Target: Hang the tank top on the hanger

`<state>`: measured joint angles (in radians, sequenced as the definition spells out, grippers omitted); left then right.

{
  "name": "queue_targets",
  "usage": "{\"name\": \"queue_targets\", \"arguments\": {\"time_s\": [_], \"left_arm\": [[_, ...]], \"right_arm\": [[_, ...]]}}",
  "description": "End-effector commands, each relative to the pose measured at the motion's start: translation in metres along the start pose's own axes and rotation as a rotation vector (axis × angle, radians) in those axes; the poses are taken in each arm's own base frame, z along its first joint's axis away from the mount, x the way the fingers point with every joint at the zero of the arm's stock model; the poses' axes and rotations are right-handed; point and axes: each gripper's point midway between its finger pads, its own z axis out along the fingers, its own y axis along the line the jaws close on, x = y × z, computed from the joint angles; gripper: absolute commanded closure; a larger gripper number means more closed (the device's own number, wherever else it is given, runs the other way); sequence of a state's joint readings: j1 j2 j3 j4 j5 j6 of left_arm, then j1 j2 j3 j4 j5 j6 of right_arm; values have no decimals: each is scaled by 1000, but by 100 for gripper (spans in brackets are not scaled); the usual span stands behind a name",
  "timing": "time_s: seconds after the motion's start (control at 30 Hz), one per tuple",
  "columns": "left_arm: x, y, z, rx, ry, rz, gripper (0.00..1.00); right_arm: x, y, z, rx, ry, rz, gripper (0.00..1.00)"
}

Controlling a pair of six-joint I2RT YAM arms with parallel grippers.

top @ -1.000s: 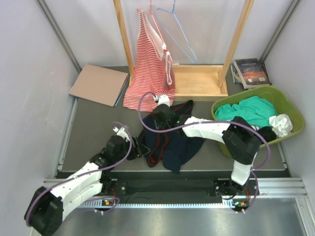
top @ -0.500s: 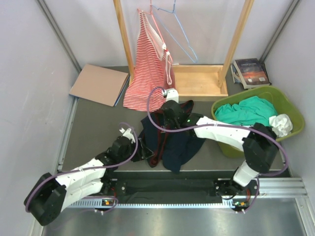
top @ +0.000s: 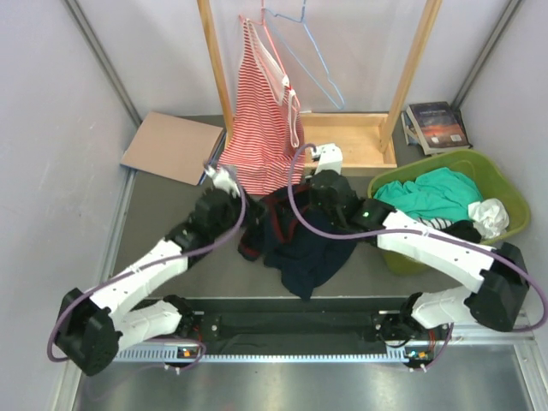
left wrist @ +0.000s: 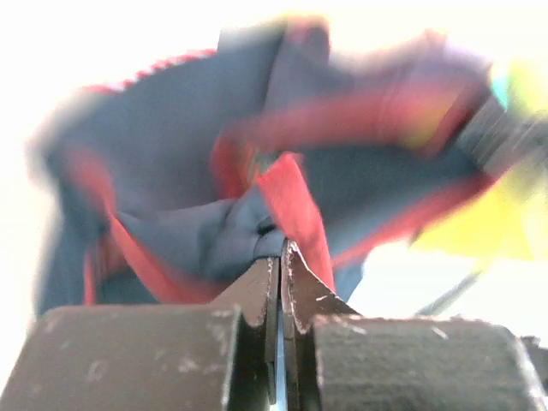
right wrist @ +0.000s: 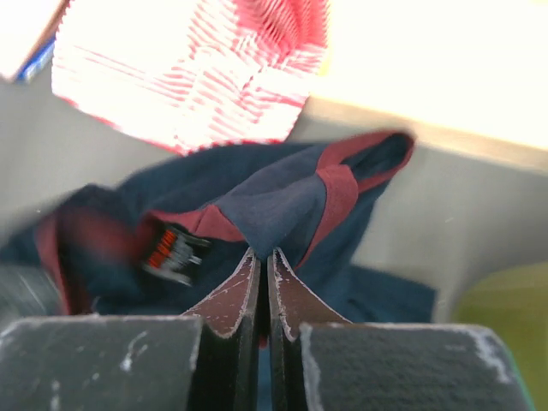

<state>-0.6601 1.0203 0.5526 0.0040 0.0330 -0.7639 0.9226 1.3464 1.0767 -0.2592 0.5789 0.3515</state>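
Two arms reach in over the gray table [top: 163, 223], and both grip the one navy tank top [top: 300, 248], which is bunched up at the middle of the table just in front of the wooden rack [top: 216, 60]. The left gripper [left wrist: 278, 253] has its two fingers pinched together on a fold of navy cloth beside a strip of red trim. The right gripper [right wrist: 264, 255] is likewise clamped on a peak of the fabric where navy meets the red edge, with a small label [right wrist: 171, 248] showing to its left. From above, the left gripper [top: 247, 223] holds the garment's left side and the right gripper [top: 298, 204] its far edge, the rest drooping toward the near edge. Two hangers hang on the rack: the bare light-blue hanger [top: 312, 73], well apart from the navy top, and a red hanger [top: 261, 19] carrying one striped tank top [top: 261, 128]. At the right stands one green basket [top: 505, 184] holding a green garment [top: 424, 193] and a white cloth [top: 490, 214]. One brown folder [top: 171, 145] lies far left.
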Motion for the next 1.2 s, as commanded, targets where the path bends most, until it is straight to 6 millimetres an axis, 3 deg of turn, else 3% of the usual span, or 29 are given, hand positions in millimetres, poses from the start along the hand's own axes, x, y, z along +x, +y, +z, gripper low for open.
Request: {"name": "queue_targets", "arguments": {"time_s": [0.0, 0.03, 0.07, 0.1, 0.2, 0.27, 0.3, 0.37, 0.4, 0.43, 0.47, 0.5, 0.57, 0.6, 0.63, 0.67, 0.7, 0.73, 0.77, 0.8, 0.87, 0.9, 0.97, 1.0, 1.07, 1.1, 1.17], "left_arm": [[-154, -47, -16, 73, -294, 103, 100], [-172, -50, -17, 80, -316, 102, 100], [-177, -44, -10, 57, -280, 90, 100], [-205, -57, -20, 91, -319, 103, 100], [-229, -77, -32, 138, -362, 177, 100], [-235, -85, -47, 158, -408, 214, 100], [-231, -76, -47, 129, -419, 228, 100], [-223, -67, -58, 98, -436, 232, 100], [-201, -45, -49, 51, -384, 228, 100], [-190, -40, -55, 47, -378, 236, 100], [-177, -29, -54, 33, -353, 234, 100], [-146, -2, -43, -12, -284, 226, 100], [-117, 19, -45, -46, -236, 224, 100], [-89, 38, -39, -65, -174, 220, 100], [-76, 44, -40, -65, -149, 213, 100], [-65, 44, -38, -41, -123, 198, 100], [-48, 49, -34, -25, -85, 171, 100], [-45, 44, -33, 12, -84, 172, 100], [-38, 42, -32, 40, -57, 164, 100], [-35, 43, -31, 40, -48, 161, 100], [-34, 43, -32, 35, -36, 166, 100], [-34, 43, -33, 36, -32, 175, 100], [-36, 39, -36, 38, -27, 182, 100], [-37, 37, -37, 46, -29, 186, 100], [-36, 38, -37, 44, -29, 187, 100], [-36, 39, -37, 41, -29, 186, 100], [-34, 42, -36, 32, -26, 184, 100]], "right_arm": [[-73, -32, -29, 50, -156, 24, 100], [-91, -35, -36, 50, -187, 40, 100], [-98, -40, -44, 54, -200, 40, 100], [-107, -44, -51, 56, -220, 37, 100], [-128, -48, -77, 9, -296, 74, 100], [-124, -50, -87, -27, -322, 98, 100], [-117, -45, -88, -65, -313, 111, 100], [-87, -43, -83, -92, -262, 106, 100], [-73, -37, -80, -123, -232, 121, 100], [-41, -34, -71, -129, -168, 102, 100], [-25, -32, -69, -137, -137, 107, 100], [7, -31, -62, -141, -69, 113, 100], [37, -27, -61, -159, -2, 120, 100], [49, -23, -62, -182, 31, 132, 96], [64, -22, -61, -192, 62, 120, 73], [66, -21, -65, -208, 69, 117, 58], [58, -19, -69, -224, 56, 114, 47], [48, -20, -73, -227, 37, 114, 34], [34, -23, -80, -228, 5, 117, 31], [1, -27, -90, -213, -74, 130, 29], [-40, -33, -108, -216, -184, 152, 26], [-74, -37, -122, -216, -267, 140, 25], [-110, -44, -131, -190, -353, 97, 22], [-144, -46, -146, -196, -421, 105, 22], [-169, -53, -134, -148, -442, 59, 21], [-198, -50, -145, -180, -495, 65, 21], [-219, -55, -127, -153, -514, 40, 21]]}}
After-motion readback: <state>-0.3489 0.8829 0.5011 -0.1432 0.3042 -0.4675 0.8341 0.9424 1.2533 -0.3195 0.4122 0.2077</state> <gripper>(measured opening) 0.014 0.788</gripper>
